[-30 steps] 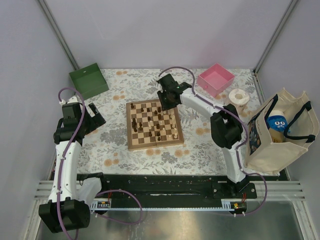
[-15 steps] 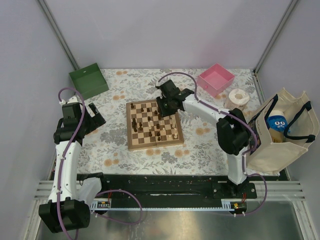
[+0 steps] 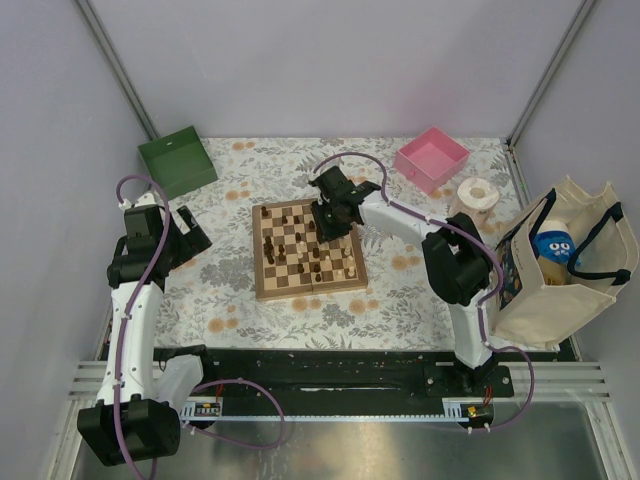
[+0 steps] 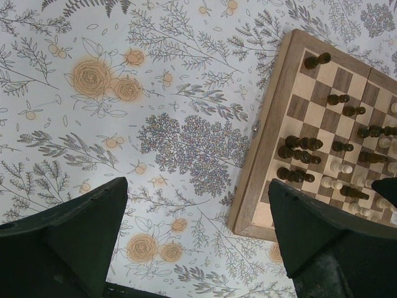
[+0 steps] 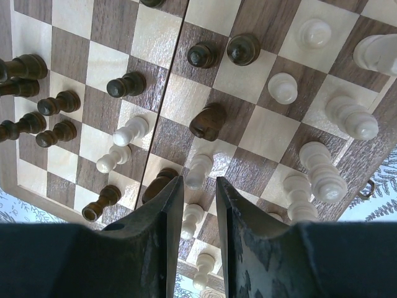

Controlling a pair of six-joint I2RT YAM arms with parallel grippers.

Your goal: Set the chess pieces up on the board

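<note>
The board [image 3: 262, 290] lies mid-table with dark and cream chess pieces [image 3: 312, 252] scattered over its squares. My right gripper [image 3: 326, 222] hovers over the board's far right part. In the right wrist view its fingers [image 5: 200, 181] stand a narrow gap apart with nothing clamped. A cream pawn [image 5: 200, 169] stands just beyond the fingertips, a dark piece [image 5: 206, 121] lies farther on, and a dark piece [image 5: 156, 185] sits beside the left finger. My left gripper [image 3: 195, 232] is wide open and empty [image 4: 197, 183] over the cloth, left of the board's edge [image 4: 263, 155].
A green box [image 3: 177, 160] stands at the back left and a pink box [image 3: 431, 157] at the back right. A white toilet paper roll [image 3: 478, 193] and a cream tote bag [image 3: 560, 265] sit to the right. A floral cloth [image 4: 173, 136] covers the table.
My right gripper has come from the board's far edge nearer, over the pieces. The left arm has not moved.
</note>
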